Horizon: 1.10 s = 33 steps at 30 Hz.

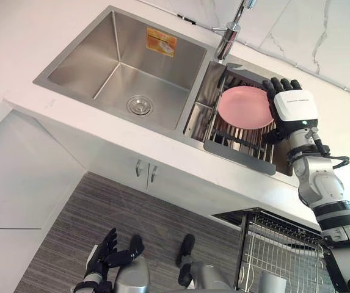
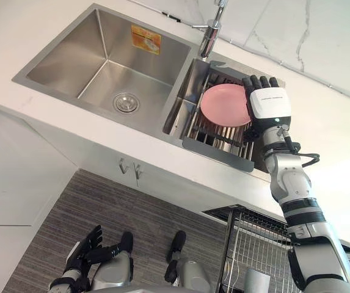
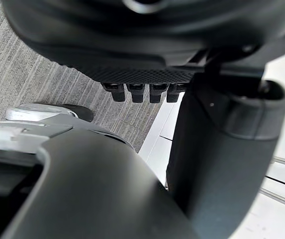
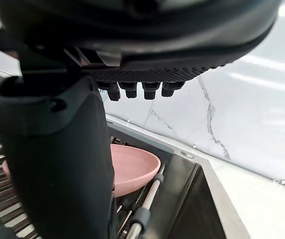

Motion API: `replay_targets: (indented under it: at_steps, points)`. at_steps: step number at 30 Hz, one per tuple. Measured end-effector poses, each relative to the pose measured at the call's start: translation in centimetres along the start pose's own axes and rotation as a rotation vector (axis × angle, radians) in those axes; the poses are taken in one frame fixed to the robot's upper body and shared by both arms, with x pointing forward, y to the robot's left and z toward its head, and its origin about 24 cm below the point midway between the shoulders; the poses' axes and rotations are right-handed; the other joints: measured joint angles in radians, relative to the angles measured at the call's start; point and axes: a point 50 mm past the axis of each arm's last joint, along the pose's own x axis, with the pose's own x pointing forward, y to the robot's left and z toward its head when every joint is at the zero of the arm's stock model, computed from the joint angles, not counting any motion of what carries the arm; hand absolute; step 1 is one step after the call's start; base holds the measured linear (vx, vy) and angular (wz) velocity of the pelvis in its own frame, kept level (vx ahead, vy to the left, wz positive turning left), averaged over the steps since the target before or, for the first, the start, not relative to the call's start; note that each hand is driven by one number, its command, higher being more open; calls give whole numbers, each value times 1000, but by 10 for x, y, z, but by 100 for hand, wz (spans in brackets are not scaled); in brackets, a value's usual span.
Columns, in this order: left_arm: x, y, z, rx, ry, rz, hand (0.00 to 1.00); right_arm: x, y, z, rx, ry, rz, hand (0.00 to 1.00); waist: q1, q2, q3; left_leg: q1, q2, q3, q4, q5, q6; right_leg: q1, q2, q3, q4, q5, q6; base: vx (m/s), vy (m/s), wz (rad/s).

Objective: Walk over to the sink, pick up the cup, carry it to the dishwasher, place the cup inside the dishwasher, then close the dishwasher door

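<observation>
Pick-up step: right robot hand (image 1: 294, 105), fingers spread, sits beside the pink dish (image 1: 244, 107) in the sink rack (image 1: 242, 141), right of centre. Next move probably requires closing on its rim.

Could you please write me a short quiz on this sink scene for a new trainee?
1. Which hand reaches over the pink dish: A, the left hand, or B, the right hand?
2. True or false: the left hand is holding the dish.
3. Fill in: below the faucet, the dish rests on a wire ___.

Key: 1 B; 2 false; 3 rack.
</observation>
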Motion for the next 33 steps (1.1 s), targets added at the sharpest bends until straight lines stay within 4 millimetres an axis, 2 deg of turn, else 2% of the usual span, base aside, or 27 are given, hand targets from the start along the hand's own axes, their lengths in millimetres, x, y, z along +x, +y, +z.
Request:
replay_targets:
  at_steps: [5, 12, 15, 20, 25, 33]
  points:
    - [1, 0, 1, -2, -5, 0, 100, 2, 8, -5, 32, 22, 40, 100, 6, 0, 0, -13, 1, -8, 13, 1, 1, -4, 1, -8, 0, 1, 0, 54, 23, 4]
    - [2, 0, 4, -6, -12, 0, 100, 16, -3, -6, 33, 38, 10, 100, 6, 1, 1, -35, 1, -27, 46, -14, 5, -4, 1, -23, 0, 2, 0, 41, 28, 8]
    - [2, 0, 4, -21, -14, 3, 100, 19, -2, -5, 24, 33, 18, 100, 6, 3, 2, -52, 2, -32, 70, -28, 7, -4, 2, -26, 0, 2, -1, -5, 17, 4]
    - [4, -2, 7, -25, -23, -2, 100, 26, -7, -8, 8, 43, 10, 100, 9, 19, 13, -73, 10, -33, 103, -46, 13, -11, 10, -26, 0, 7, -7, 0, 0, 0]
    - [9, -6, 13, -34, -43, -9, 100, 34, -18, -15, -34, 49, -7, 100, 10, 48, 34, -88, 22, -37, 119, -50, 9, -17, 17, -26, 0, 8, -10, 0, 0, 0]
    - [13, -8, 19, -50, -64, -19, 100, 38, -25, -15, 52, 60, -21, 100, 12, 58, 62, -106, 33, -40, 145, -56, 0, -22, 27, -27, -2, 1, -21, 0, 0, 0]
